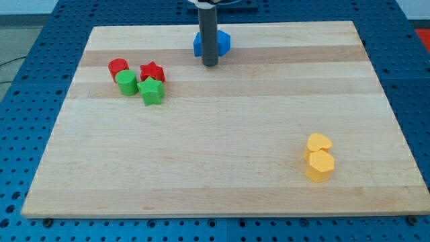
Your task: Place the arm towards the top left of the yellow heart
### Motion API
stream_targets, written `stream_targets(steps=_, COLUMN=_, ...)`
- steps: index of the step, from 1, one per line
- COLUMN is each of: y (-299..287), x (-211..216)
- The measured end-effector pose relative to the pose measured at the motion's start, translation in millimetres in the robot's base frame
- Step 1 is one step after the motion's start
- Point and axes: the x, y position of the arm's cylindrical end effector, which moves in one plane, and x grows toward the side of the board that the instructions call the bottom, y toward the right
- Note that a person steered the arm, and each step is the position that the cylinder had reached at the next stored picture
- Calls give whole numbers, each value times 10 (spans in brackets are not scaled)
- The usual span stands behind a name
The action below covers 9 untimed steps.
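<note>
Not started: my tip (210, 64) sits by the blue block (212, 44) at bench (222, 168) top, well apart from yellow heart (318, 142); no hand fitted, state n/a.

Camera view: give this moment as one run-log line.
my tip: top centre, before blue block | yellow heart: lower right, touching yellow hexagonal block | tip far up-left of heart | wooden board
</note>
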Motion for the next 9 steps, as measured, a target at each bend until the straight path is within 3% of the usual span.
stream_targets(steps=1, y=650, x=408)
stream_targets(steps=3, y=817, x=872)
stream_targets(steps=7, y=1236, x=1078)
stream_targets(steps=9, y=1318, x=895)
